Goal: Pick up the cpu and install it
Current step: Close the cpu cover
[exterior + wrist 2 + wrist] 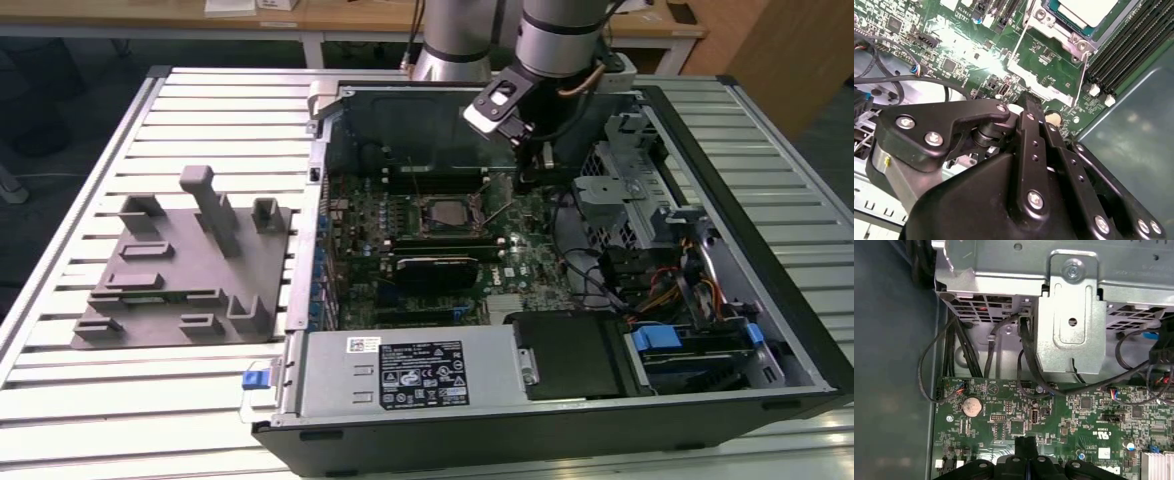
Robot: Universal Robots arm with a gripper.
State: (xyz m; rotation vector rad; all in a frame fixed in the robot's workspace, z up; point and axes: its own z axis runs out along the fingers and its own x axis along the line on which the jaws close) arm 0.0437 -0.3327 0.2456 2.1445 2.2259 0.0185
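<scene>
The cpu [445, 212] lies flat in the motherboard socket inside the open computer case; in the second wrist view its silver top [1086, 10] shows inside the metal socket frame. My gripper [531, 180] hangs low over the green board just to the exterior view's right of the socket. Its black fingers are pressed together with nothing between them, as both wrist views show [1026, 103] [1025, 441]. The tips sit close above the board, apart from the cpu.
A grey fixture tray [187, 260] with upright posts stands on the slatted table at the exterior view's left. Inside the case are a metal drive cage [1070, 315], black cables [1024, 355], a coin battery [972, 406], memory slots [1134, 45] and the power supply [400, 375].
</scene>
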